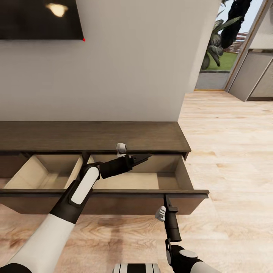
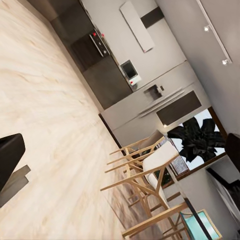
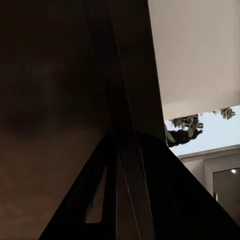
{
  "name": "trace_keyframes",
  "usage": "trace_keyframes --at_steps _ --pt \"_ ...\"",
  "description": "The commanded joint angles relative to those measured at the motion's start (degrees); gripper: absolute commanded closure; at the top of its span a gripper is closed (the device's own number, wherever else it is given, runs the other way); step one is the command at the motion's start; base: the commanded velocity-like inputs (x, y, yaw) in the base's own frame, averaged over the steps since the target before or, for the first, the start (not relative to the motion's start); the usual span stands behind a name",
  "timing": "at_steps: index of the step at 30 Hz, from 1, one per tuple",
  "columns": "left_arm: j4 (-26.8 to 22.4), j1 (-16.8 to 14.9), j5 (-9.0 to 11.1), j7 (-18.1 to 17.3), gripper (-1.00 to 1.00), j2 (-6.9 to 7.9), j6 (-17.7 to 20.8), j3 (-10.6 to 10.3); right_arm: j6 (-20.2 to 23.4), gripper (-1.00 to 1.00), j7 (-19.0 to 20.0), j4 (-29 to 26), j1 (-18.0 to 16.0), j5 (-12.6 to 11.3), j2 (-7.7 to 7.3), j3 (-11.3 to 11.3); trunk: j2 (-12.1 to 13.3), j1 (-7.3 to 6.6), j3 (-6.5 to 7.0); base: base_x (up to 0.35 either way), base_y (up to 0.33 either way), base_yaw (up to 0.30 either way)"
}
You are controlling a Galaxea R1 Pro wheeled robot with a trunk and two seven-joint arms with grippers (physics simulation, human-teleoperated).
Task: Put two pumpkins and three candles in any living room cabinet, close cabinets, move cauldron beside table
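While the right gripper (image 1: 165, 197) sits closed at the cabinet's (image 1: 94, 134) open drawer front (image 1: 113, 206), an off-centre push could jam it; the left gripper (image 1: 146, 156), open and empty, could get pinched.

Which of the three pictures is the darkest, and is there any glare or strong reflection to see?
Right wrist view is darkest: the dark cabinet front sits close, murky, behind the right gripper. Head view is evenly lit, with one bright lamp reflection on the black screen. Left wrist view is bright and strongly tilted.
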Motion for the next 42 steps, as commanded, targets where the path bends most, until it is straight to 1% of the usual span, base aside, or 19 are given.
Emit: trace_keyframes --at_steps 1,13,14,26,39,42 --pt "0.0 0.0 0.0 0.0 -1.00 0.00 0.0 0.0 -0.1 1.00 0.5 0.3 0.0 -0.2 -0.02 -0.3 0.0 0.01 -0.01 -0.003 0.000 0.000" --pt "0.1 0.0 0.0 0.0 -1.00 0.00 0.0 0.0 -0.1 1.00 0.7 0.2 0.0 -0.3 0.27 -0.5 0.0 0.01 -0.01 0.000 0.000 0.000" --pt "0.1 0.0 0.0 0.0 -1.00 0.00 0.0 0.0 -0.1 -1.00 0.7 0.2 0.0 -0.3 0.30 -0.5 0.0 0.01 -0.01 0.000 0.000 0.000" --pt "0.0 0.0 0.1 0.0 -1.00 0.00 0.0 0.1 -0.1 -1.00 0.6 0.0 0.0 -0.3 0.23 -0.6 0.0 0.01 -0.01 -0.010 0.000 0.000" --pt "0.0 0.0 0.1 0.0 -1.00 0.02 0.0 0.1 -0.3 -1.00 0.4 -0.1 0.0 -0.3 0.13 -0.6 0.0 0.01 -0.01 -0.309 0.000 0.000" --pt "0.0 0.0 0.1 0.0 -1.00 0.18 0.0 0.1 -0.3 -1.00 0.5 -0.1 0.0 -0.3 -0.05 -0.5 0.0 0.01 -0.01 -0.168 0.000 0.000"
